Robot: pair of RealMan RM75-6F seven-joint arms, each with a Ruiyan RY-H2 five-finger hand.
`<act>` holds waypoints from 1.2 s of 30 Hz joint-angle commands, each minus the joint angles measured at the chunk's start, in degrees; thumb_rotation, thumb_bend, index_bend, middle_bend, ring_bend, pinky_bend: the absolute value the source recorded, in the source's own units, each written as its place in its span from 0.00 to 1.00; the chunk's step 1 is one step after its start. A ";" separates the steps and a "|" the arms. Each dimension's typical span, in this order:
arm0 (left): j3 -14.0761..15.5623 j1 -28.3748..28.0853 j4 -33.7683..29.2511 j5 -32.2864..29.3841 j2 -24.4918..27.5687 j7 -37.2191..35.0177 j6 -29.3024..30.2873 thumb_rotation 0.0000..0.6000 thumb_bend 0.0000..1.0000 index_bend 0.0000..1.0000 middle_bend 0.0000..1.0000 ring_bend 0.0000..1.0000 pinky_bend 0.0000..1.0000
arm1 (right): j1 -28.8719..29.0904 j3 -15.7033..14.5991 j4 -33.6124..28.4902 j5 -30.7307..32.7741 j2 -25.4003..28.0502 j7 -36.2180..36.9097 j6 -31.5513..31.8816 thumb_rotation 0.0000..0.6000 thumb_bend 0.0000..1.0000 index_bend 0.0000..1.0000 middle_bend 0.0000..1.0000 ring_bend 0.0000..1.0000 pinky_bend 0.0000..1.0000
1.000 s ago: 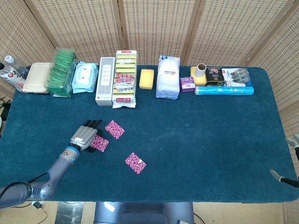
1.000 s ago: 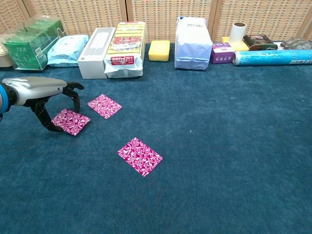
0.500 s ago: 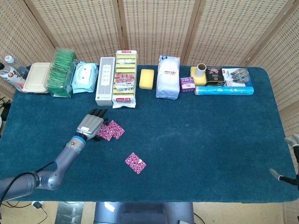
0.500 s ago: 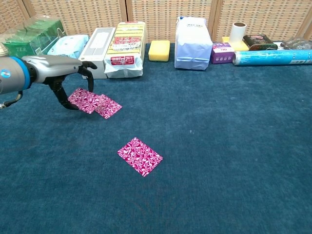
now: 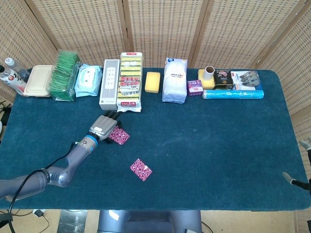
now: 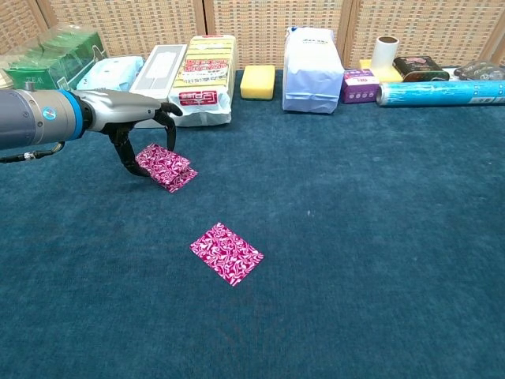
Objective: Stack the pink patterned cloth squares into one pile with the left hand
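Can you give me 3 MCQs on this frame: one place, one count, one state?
1. Where does the lone pink patterned cloth square lie?
A. nearer the table's front edge than the left robot hand
B. against the yellow sponge
C. on the white bag

2. How many pink cloth squares lie apart from that robot hand?
A. one
B. three
C. four

3. What is the left robot hand doing?
A. resting flat on the table
B. holding a pink square over another
C. gripping the blue roll

Key: 1 A, it lies alone on the cloth nearer the camera; 2 A, only one lies apart; 3 B, its fingers pinch a square.
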 commanded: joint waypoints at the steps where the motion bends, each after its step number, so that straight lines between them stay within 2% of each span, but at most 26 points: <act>1: -0.46 -0.97 2.21 1.01 -0.73 -1.71 -1.91 1.00 0.20 0.38 0.00 0.00 0.03 | 0.10 0.35 0.16 0.74 -0.50 -0.98 0.04 1.00 0.04 0.14 0.05 0.00 0.00; 16: -0.13 -2.22 6.28 4.58 -1.51 -6.35 -5.74 1.00 0.20 0.38 0.00 0.00 0.03 | 0.13 1.24 0.48 2.23 -1.53 -3.52 0.56 1.00 0.04 0.14 0.05 0.00 0.00; 22: 0.94 -1.33 6.63 6.98 -1.29 -7.11 -4.36 1.00 0.20 0.38 0.00 0.00 0.03 | 0.33 1.23 0.31 2.42 -1.71 -4.34 0.09 1.00 0.04 0.14 0.05 0.00 0.00; 36: 1.06 -1.51 9.06 7.14 -2.74 -7.66 -4.68 1.00 0.20 0.38 0.00 0.00 0.03 | 0.24 1.26 -0.05 2.49 -1.58 -4.68 -0.06 1.00 0.04 0.14 0.05 0.00 0.00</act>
